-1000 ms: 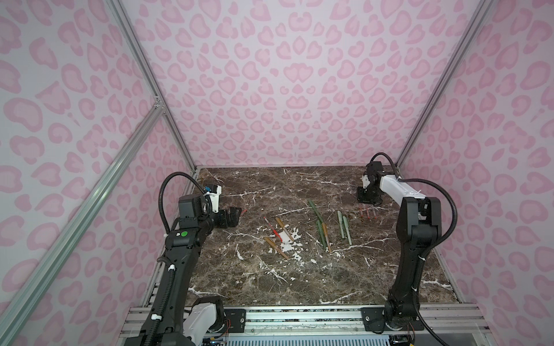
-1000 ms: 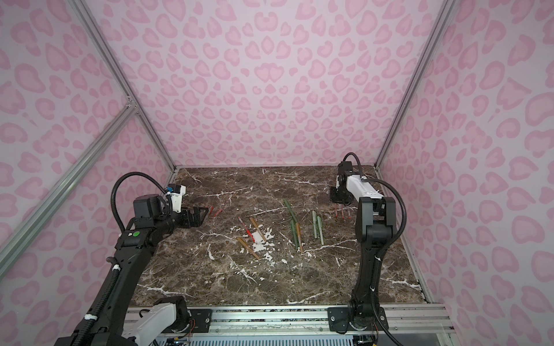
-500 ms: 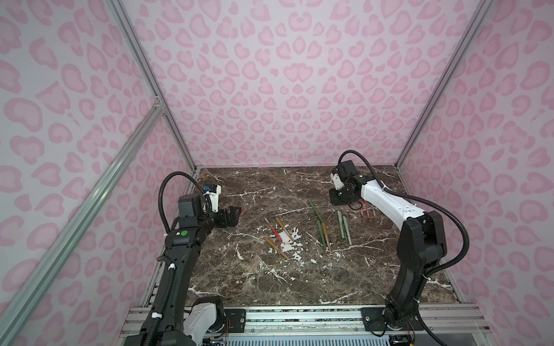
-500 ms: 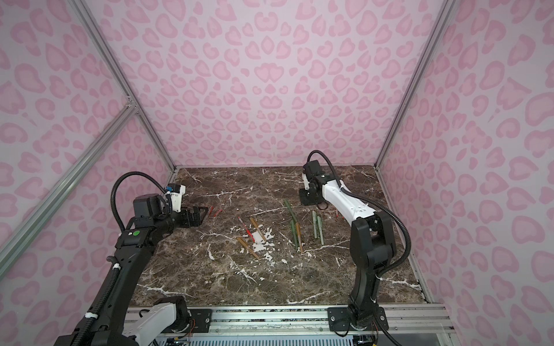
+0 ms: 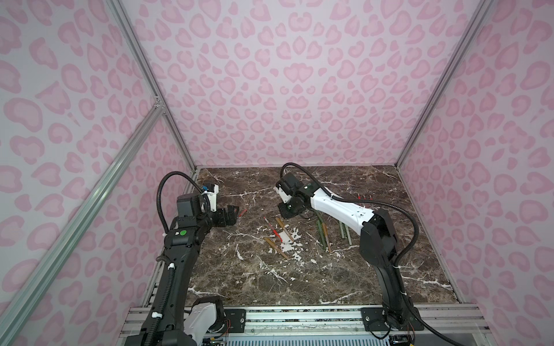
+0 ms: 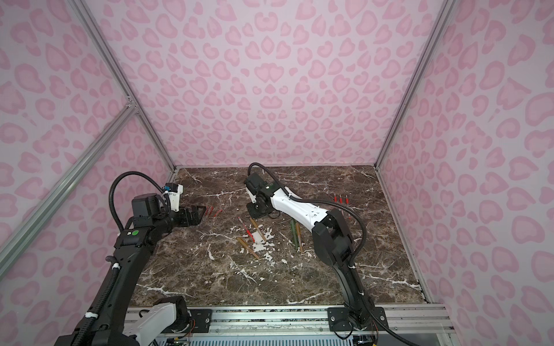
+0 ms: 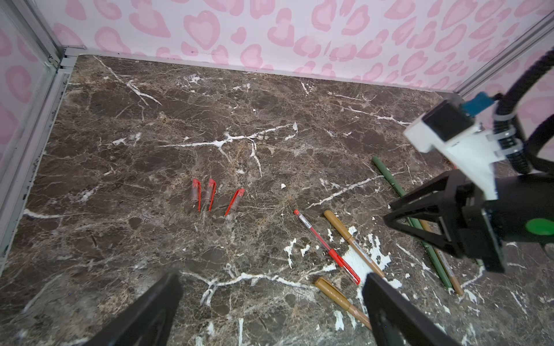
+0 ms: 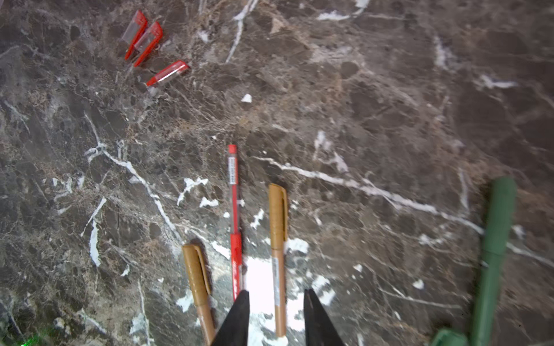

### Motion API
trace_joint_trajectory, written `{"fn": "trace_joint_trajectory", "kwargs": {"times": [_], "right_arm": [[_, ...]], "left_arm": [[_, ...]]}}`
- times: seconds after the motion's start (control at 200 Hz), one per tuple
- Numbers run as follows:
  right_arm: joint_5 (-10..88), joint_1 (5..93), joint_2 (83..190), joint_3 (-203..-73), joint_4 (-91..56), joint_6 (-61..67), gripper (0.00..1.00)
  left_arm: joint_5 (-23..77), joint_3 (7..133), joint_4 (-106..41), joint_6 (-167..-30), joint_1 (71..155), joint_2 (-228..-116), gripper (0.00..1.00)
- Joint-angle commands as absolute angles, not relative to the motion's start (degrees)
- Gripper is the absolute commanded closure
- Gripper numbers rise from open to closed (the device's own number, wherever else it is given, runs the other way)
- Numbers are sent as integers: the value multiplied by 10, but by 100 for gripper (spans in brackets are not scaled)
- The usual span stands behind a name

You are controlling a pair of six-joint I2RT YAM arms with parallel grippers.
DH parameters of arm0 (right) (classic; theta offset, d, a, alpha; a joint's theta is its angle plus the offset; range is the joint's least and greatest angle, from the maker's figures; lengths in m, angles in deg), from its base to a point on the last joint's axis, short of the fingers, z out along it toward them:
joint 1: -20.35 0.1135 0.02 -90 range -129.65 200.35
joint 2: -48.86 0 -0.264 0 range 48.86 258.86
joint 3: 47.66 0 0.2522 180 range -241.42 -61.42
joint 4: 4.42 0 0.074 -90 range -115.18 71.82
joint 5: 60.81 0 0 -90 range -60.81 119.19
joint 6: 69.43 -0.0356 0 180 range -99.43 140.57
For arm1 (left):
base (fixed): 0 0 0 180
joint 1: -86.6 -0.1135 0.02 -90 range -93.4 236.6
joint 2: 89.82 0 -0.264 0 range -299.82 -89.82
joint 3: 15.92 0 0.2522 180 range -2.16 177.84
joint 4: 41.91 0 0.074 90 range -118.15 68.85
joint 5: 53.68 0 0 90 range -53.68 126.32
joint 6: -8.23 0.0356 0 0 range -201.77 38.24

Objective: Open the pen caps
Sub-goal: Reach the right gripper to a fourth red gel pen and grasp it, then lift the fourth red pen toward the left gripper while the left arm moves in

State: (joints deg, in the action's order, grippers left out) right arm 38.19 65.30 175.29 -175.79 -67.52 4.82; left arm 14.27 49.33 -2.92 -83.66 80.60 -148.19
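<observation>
Red-clipped, clear-bodied pen caps [image 7: 209, 193] lie loose, three side by side.

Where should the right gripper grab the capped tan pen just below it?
I'd take the tan pen on its bare barrel, short of the cap, coming straight down with the right gripper, jaws across it. It lies flat on the table, and the cap must stay free for pulling. The red pen lies close alongside, so keep the jaws narrow.
</observation>
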Motion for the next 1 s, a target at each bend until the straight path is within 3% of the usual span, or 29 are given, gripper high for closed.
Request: {"fn": "trace_joint_trajectory", "kwargs": {"times": [0.0, 0.46, 0.74, 0.995], "right_arm": [[384, 669, 1798, -1811, -721, 41, 67], [400, 695, 2001, -2069, -839, 33, 69], [398, 695, 2024, -2070, -837, 31, 70], [393, 694, 2043, -2069, -835, 26, 82]], "left_arm": [[146, 498, -41, -837, 805, -1478, 2], [140, 500, -36, -838, 804, -1477, 2], [139, 497, -40, -837, 803, -1474, 2], [136, 497, -39, -838, 802, -1473, 2]]}}
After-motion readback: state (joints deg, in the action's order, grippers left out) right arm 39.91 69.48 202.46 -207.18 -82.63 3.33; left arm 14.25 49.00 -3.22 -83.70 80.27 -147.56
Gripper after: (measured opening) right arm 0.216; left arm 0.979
